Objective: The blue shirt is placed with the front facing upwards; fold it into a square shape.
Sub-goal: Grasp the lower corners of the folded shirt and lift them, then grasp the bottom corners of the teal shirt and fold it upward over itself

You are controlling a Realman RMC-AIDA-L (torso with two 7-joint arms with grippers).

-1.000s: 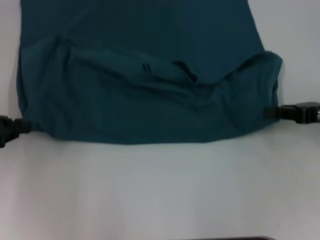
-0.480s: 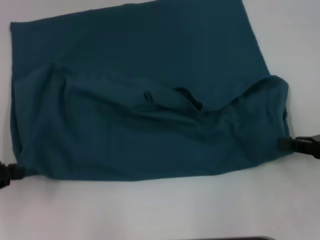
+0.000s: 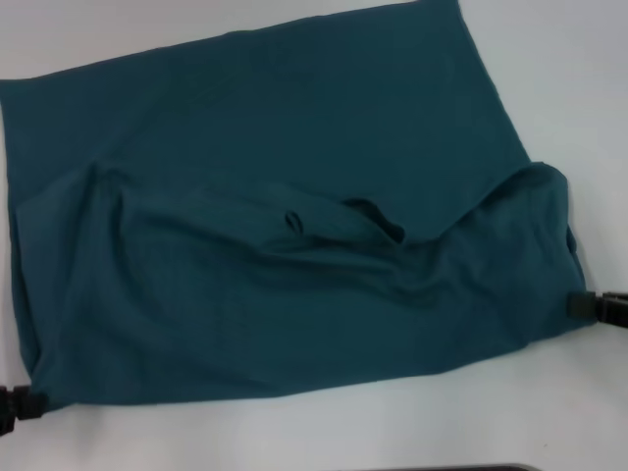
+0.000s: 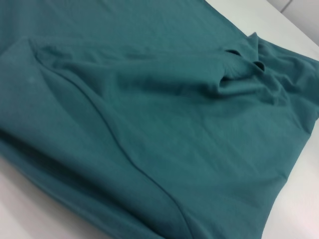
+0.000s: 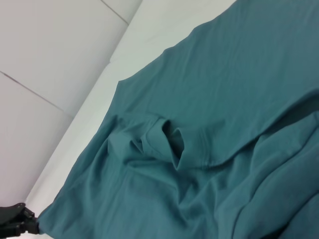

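Blue shirt (image 3: 294,245) folded once, rumpled; squaring left; left pincer (image 3: 14,405) and right pincer (image 3: 601,307) at corners, grip untellable.

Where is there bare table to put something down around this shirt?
The widest free patch is the white table nearer than the shirt, between the left hand and right hand. More lies beyond its far right corner. The left side is crowded with cloth.
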